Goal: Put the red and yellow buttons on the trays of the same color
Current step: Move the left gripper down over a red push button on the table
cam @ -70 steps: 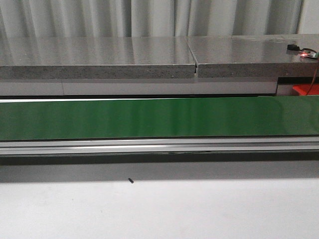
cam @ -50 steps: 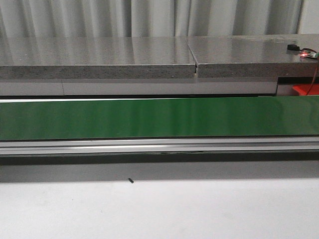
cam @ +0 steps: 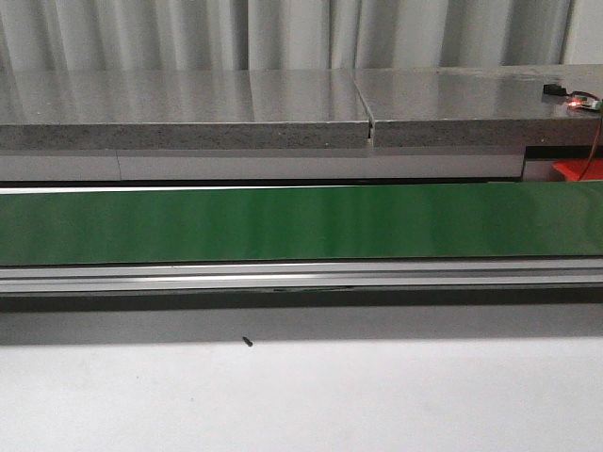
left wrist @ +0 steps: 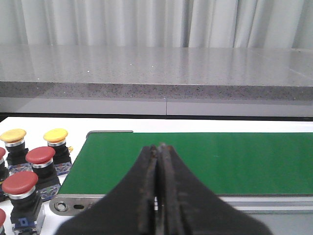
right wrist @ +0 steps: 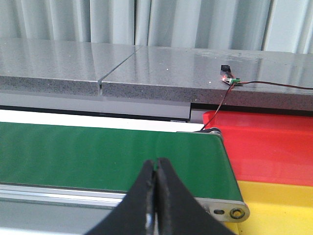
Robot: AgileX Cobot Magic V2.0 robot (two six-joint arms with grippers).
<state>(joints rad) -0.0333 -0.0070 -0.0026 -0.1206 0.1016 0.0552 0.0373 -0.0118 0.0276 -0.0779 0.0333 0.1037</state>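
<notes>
In the left wrist view, red buttons [left wrist: 40,155] and yellow buttons [left wrist: 55,135] stand in a cluster on the white table beside the end of the green belt [left wrist: 195,159]. My left gripper [left wrist: 158,147] is shut and empty, in front of that belt end. In the right wrist view, a red tray [right wrist: 266,144] and a yellow tray [right wrist: 279,205] lie past the other end of the belt [right wrist: 107,156]. My right gripper [right wrist: 157,160] is shut and empty before that end. Neither gripper shows in the front view, where only a red corner of the tray [cam: 575,170] appears.
A grey stone counter [cam: 283,104] runs behind the belt [cam: 283,221], with a small lit circuit board and red wire [cam: 577,102] at its right end. A tiny dark speck [cam: 247,342] lies on the white table in front of the belt's metal rail.
</notes>
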